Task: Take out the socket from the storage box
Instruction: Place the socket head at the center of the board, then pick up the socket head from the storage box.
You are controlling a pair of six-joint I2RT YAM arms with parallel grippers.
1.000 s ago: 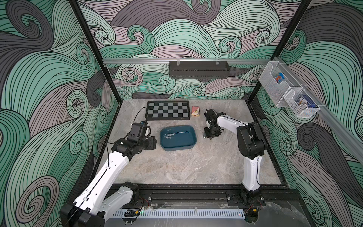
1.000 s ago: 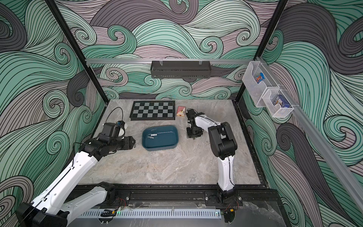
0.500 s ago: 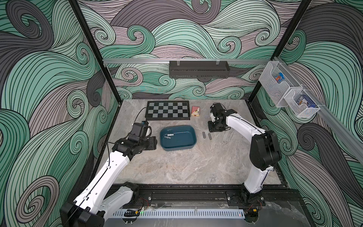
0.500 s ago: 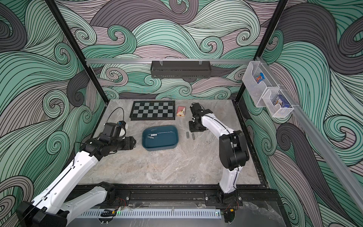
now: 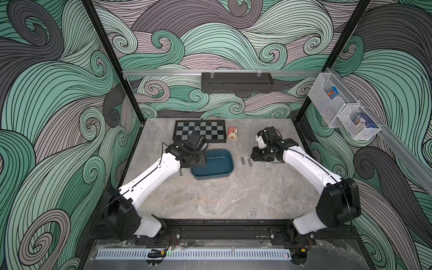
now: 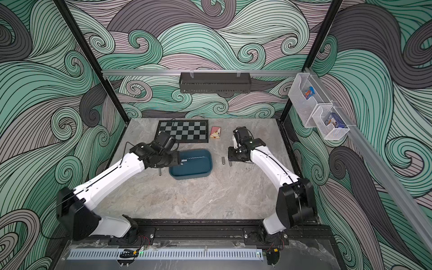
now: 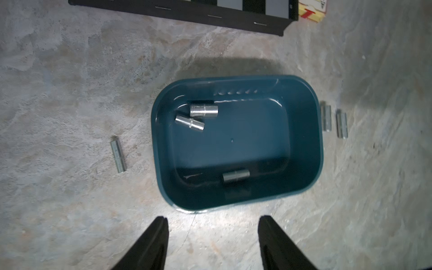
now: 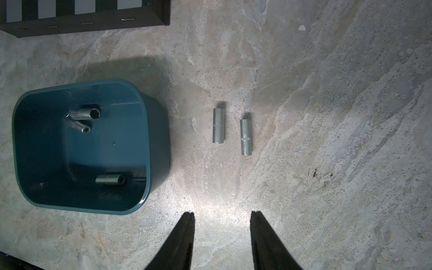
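Sockets (image 7: pixel 203 111) lie in teal storage box (image 7: pixel 304 149)

Three sit inside; three more rest on the table (image 8: pixel 327 93) beside it; card pack (image 5: pixel 232 133) print is too small to read; left gripper (image 7: pixel 213 218) and right gripper (image 8: pixel 222 213) hover spread, holding nothing; the left arm (image 5: pixel 152 177) hides the box's end in both top views.

Grey marbled bench (image 5: pixel 210 198). A blue storage box (image 5: pixel 211 177) stands near its middle. Behind the box lie a chessboard (image 5: pixel 210 132) and, just beside it, a small pink card box (image 5: pixel 232 132). Right of the box, two parallel sockets that do not touch: the nearer socket (image 5: pixel 242 160) and the outer socket (image 5: pixel 250 162). A third socket (image 5: pixel 180 172) lies left of the box.
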